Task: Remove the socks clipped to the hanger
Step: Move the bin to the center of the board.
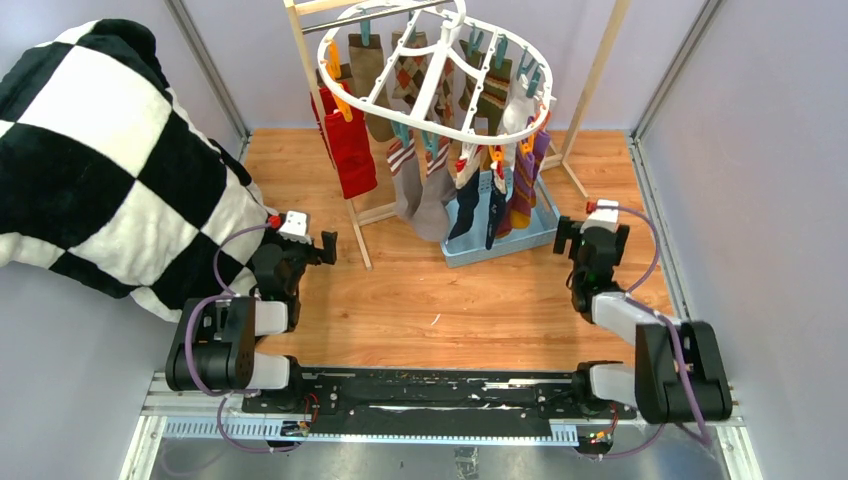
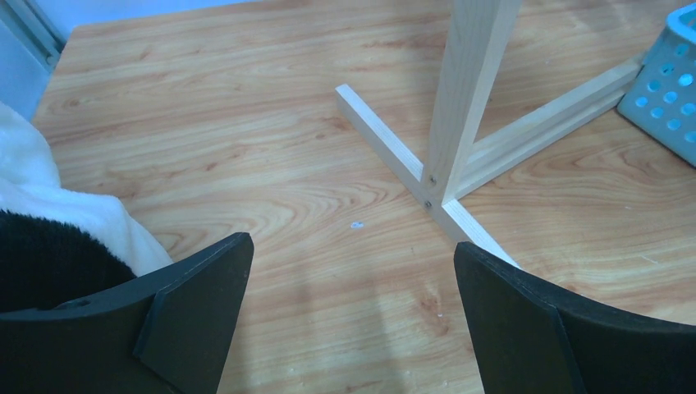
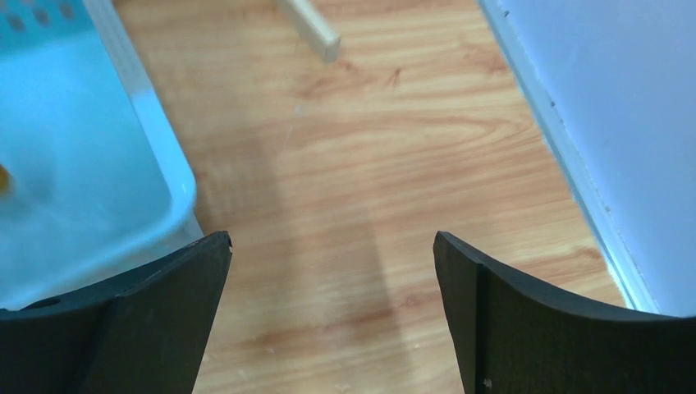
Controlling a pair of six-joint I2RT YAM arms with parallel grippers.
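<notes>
1. Socks (image 1: 440, 175) hung long-axis vertical, clipped round the hanger (image 1: 400, 85), above the basket (image 1: 495, 252) at the far middle of the worktop (image 1: 450, 300).
2. Left fingers (image 1: 297, 250) and right fingers (image 1: 590, 233) stood wide apart, empty and low. Socks lay ahead and above, between both arms.
3. Wrist views showed the rack (image 2: 468, 82) foot, part of the blanket and part of the basket; only the overhead view showed the socks.

1. The table (image 1: 450, 300) is light, grained wood, walled in by pale panels on three sides.
2. A wooden rack (image 2: 469, 82) stands at the back of it on flat feet.
3. A pale blue basket (image 1: 505, 247) sits between the rack's feet, towards its right side.
4. A black-and-white checked blanket (image 1: 100, 160) rests on the table's edge, left of the rack.
5. A small pale speck (image 2: 355, 224) lies just in front of the rack's left foot.
</notes>
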